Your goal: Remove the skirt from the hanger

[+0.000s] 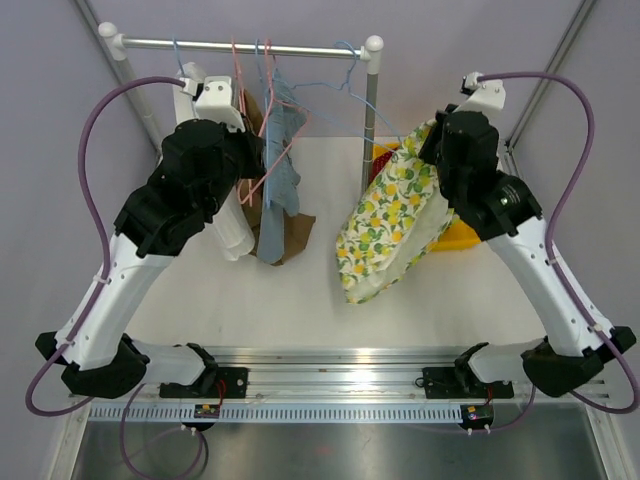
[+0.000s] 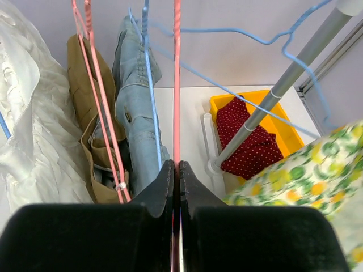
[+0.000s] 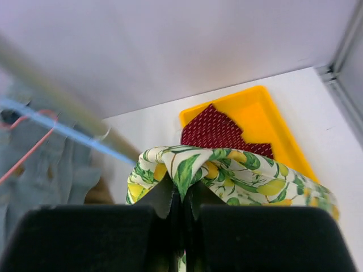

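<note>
A: As the wrist views show it, both pairs of jaws are closed. left gripper [image 2: 177, 170] pinches the pink hanger [image 2: 177, 85] wire, which runs straight up from between the fingers.
B: Right side?
A: right gripper [image 3: 181, 195] is clamped on a bunched fold of the skirt [image 3: 238, 175], lemon print. It hangs from the fingers over the table [image 1: 300, 300], by the rack post [image 1: 370, 110].
B: Off the hanger?
A: Off the pink one. A blue hanger [image 2: 227, 37] wire runs down towards it; touching or not, can't tell.
B: Further back?
A: yellow bin [image 3: 258, 113] holding a red dotted cloth [image 3: 218, 133], just past the skirt. denim garment [image 2: 133, 102], brown garment [image 2: 82, 73] and white garment [image 2: 28, 124] hang under the rail [image 1: 240, 44].
</note>
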Action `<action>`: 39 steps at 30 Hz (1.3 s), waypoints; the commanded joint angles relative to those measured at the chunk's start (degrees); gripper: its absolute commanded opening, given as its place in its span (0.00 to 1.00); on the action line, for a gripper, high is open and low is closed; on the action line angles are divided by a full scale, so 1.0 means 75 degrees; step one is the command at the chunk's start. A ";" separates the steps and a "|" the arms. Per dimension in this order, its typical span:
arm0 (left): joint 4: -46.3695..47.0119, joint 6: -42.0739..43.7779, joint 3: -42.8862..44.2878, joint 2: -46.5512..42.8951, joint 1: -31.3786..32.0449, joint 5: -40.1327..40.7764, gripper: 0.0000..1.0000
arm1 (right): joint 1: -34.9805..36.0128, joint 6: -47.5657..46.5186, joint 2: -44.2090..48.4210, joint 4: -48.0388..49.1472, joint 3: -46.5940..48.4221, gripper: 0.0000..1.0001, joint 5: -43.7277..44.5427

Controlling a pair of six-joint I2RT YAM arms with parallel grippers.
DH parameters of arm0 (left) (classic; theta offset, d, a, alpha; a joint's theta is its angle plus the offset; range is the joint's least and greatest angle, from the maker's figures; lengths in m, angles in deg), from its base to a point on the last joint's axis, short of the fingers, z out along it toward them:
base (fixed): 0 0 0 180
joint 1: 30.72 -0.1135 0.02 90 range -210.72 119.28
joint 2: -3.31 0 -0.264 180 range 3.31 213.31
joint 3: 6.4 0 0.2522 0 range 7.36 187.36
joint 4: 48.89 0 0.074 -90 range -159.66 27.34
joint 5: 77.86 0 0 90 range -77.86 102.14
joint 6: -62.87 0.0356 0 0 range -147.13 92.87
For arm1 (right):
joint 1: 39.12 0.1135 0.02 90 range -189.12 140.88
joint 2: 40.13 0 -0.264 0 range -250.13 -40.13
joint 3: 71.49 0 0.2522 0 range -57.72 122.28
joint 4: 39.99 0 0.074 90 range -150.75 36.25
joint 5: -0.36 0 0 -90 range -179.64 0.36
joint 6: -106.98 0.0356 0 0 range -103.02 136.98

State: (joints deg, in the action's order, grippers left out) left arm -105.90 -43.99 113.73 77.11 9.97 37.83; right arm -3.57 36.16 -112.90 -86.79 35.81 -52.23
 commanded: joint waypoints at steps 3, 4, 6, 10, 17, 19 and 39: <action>0.0234 0.0338 0.0243 0.0226 0.0083 -0.0191 0.00 | -0.1350 -0.0952 -0.1415 -0.0025 0.1821 0.00 -0.0767; 0.0281 0.0350 0.0278 0.0273 0.0083 -0.0203 0.00 | -0.1481 -0.0940 -0.1569 -0.0025 0.1988 0.00 -0.0885; 0.0340 0.0385 0.0396 0.0495 0.0083 -0.0215 0.00 | -0.1669 -0.0987 -0.2001 0.0034 0.2455 0.00 -0.1061; 0.0621 0.0397 0.0630 0.0929 0.0083 -0.0378 0.00 | -0.2312 -0.0976 -0.2636 0.0127 0.2926 0.00 -0.1319; 0.1054 0.0455 0.1286 0.1971 0.0083 -0.0637 0.00 | -0.3554 -0.0917 -0.3643 0.0479 0.3922 0.00 -0.1624; 0.1206 0.0455 0.1485 0.2298 0.0083 -0.0637 0.00 | -0.3766 -0.0789 -0.4112 0.0397 0.4122 0.00 -0.1753; 0.1758 -0.0517 0.1251 0.2677 0.0083 -0.0167 0.70 | -0.3861 0.1276 -0.2967 0.2718 -0.2158 1.00 -0.5457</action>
State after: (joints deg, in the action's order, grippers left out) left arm -96.20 -46.20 122.71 98.73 10.69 36.19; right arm -33.39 45.34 -146.10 -70.59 19.84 -90.37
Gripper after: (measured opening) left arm 0.626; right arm 0.982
